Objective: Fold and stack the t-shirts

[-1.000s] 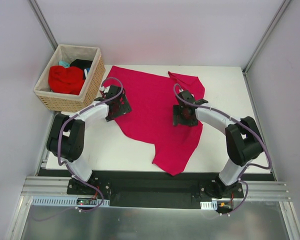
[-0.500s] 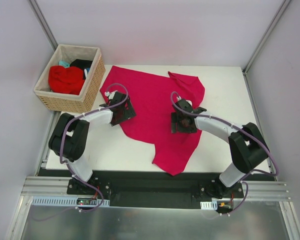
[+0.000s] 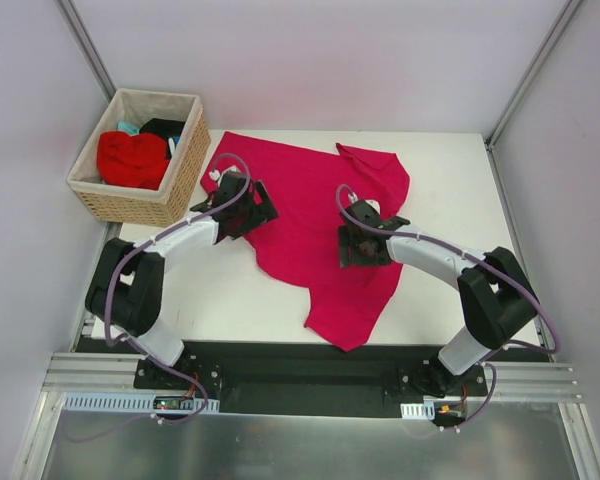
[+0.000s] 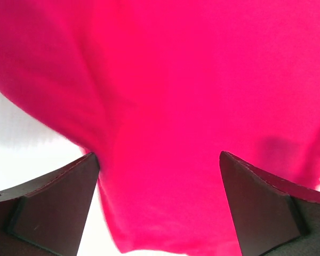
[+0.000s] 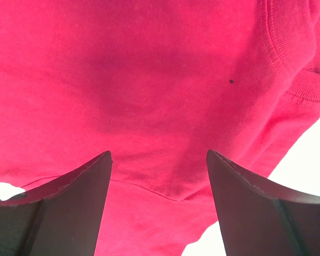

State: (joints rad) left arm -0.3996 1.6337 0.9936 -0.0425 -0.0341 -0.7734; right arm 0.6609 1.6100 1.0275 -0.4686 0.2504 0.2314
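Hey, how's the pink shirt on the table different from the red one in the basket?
The crimson-pink t-shirt lies spread out on the table; the red t-shirt is bunched up in the wicker basket. The crimson-pink t-shirt looks pinker; the red t-shirt is a brighter red. Both are plain cloth.

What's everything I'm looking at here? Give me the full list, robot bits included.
crimson-pink t-shirt: one, crimson-pink, spread rumpled across the middle of the table.
red t-shirt: one, bright red, bunched in the basket.
black cloth: one, black, at the back of the basket.
teal cloth: one, teal, peeking out beside the black one.
basket: one, tan wicker, far left corner of the table.
table: one, white, under it all.
left gripper: one, black, open, over the crimson shirt's left part.
right gripper: one, black, open, over its right part.
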